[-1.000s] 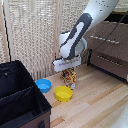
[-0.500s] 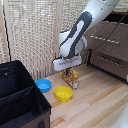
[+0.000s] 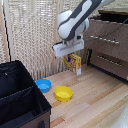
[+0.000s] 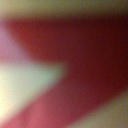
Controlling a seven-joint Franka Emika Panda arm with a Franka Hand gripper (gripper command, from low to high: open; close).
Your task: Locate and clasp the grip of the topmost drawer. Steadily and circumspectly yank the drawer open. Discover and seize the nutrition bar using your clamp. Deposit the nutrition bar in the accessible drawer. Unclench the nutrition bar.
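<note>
Carry step, I judged: hand (image 3: 71, 58) hung clear of the floor, closed on the nutrition bar (image 3: 75, 63). Wrist view was just red blur. Topmost drawer (image 3: 107, 25) looked pulled out; next move needed lift and swing over it.

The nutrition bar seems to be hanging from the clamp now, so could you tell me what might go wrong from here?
The nutrition bar hangs from the clamp above the floor; foil could slip, since the grip point is hidden and the wrist view shows only blur. The topmost drawer appears pulled out, but its opening is hard to judge, so the bar might catch its front edge. A drop could land near the yellow bowl.
</note>
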